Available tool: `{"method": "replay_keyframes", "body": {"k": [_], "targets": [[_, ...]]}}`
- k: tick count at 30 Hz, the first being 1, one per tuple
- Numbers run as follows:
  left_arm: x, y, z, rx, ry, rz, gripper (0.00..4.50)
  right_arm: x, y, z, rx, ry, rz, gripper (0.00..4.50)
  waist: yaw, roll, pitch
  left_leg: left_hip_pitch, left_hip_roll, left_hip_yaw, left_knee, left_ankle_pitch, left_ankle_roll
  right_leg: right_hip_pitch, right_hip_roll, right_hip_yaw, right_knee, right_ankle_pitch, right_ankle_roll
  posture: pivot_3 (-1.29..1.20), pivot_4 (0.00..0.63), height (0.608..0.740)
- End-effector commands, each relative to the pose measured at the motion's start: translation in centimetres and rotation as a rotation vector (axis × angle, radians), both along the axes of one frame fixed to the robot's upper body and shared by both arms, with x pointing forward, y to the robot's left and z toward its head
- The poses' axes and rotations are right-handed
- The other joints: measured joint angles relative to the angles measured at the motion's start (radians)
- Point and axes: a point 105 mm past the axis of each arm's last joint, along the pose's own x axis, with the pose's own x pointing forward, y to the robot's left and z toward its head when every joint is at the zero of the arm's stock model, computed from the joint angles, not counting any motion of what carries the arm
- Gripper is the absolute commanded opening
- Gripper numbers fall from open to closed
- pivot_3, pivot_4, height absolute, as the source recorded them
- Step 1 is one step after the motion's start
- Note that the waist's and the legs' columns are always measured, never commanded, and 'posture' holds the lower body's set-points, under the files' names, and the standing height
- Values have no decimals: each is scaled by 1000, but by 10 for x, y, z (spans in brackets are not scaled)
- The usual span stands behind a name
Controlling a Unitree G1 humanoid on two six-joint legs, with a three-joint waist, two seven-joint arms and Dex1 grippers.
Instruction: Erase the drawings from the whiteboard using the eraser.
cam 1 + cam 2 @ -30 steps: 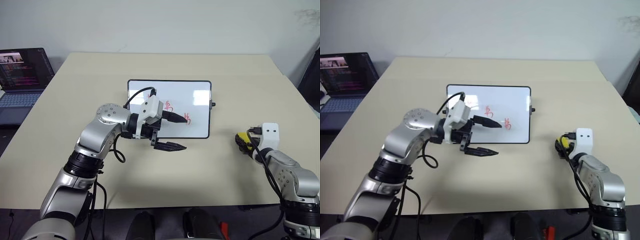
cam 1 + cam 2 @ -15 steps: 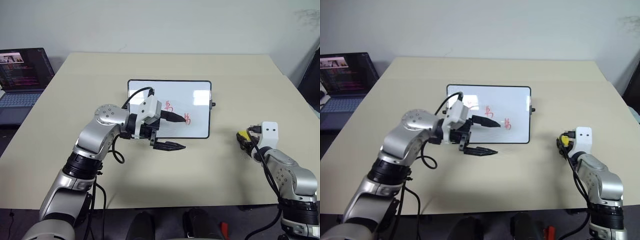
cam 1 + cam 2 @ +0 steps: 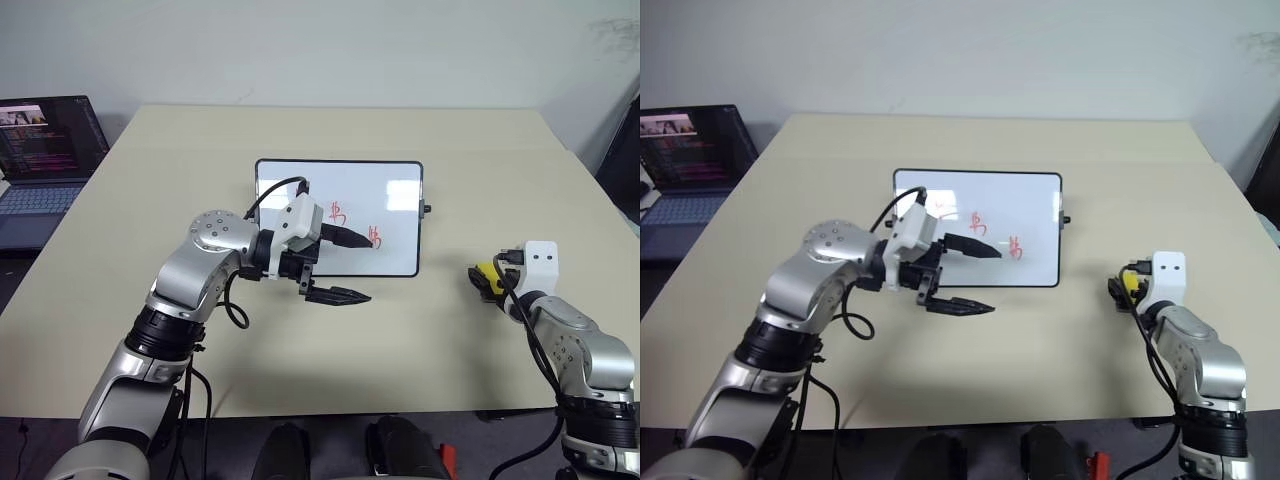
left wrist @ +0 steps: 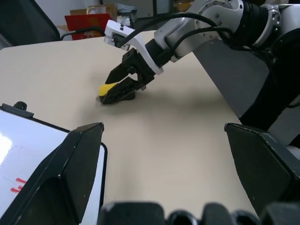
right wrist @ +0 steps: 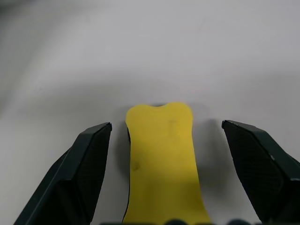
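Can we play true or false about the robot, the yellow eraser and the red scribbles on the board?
1. The eraser lies between the right gripper's open fingers. True.
2. The whiteboard is wiped clean. False: red drawings are on it.
3. The left gripper is holding the eraser. False: it is open and empty, over the board's near edge.
4. A laptop sits at the table's left. True.
5. The eraser sits on the whiteboard. False: it lies on the table, right of the board.
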Motion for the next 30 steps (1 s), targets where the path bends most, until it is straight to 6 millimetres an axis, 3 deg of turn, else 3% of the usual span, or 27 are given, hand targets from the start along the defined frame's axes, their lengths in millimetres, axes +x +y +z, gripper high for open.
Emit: {"method": "replay_keyframes", "body": {"k": [1, 6, 9, 14, 15, 23, 28, 30], "targets": [[-6, -2, 11, -19, -44, -27, 4500, 0, -9, 10, -17, -31, -15, 4104, 0, 0, 0, 0, 0, 0, 0, 0, 0, 0, 0, 0, 0, 0, 0, 0, 150, 740], [-5, -2, 11, -20, -42, -26, 4500, -1, -11, 7, -19, -19, -20, 4104, 0, 0, 0, 0, 0, 0, 0, 0, 0, 0, 0, 0, 0, 0, 0, 0, 150, 740], [-6, -2, 10, -20, -39, -23, 4500, -2, -13, 5, -23, -8, -27, 3281, 0, 0, 0, 0, 0, 0, 0, 0, 0, 0, 0, 0, 0, 0, 0, 0, 150, 740], [-7, -1, 8, -22, -31, -15, 4500, -1, -11, 3, -20, -3, -26, 1485, 0, 0, 0, 0, 0, 0, 0, 0, 0, 0, 0, 0, 0, 0, 0, 0, 150, 740], [-7, -1, 8, -23, -28, -13, 4500, -1, -10, 3, -19, -3, -26, 1340, 0, 0, 0, 0, 0, 0, 0, 0, 0, 0, 0, 0, 0, 0, 0, 0, 150, 740], [-6, 11, 9, -56, 21, 81, 4500, -2, 1, 13, -7, -47, 15, 1335, -1, 0, 0, 0, 1, 0, 0, 0, 0, 0, 0, 0, 0, 0, 0, 0, 150, 740], [-2, 33, 19, -122, 63, 248, 4500, -12, 26, 43, -51, -165, 105, 1335, -2, 1, 1, 0, 2, -1, 0, 0, 0, 0, 0, 0, 0, 0, 0, 0, 150, 740], [0, 49, 17, -129, 79, 348, 4500, -17, 47, 66, -116, -262, 189, 1335, -2, 1, 1, 0, 2, -1, 0, 0, 0, 0, 0, 0, 0, 0, 0, 0, 150, 740]]}}
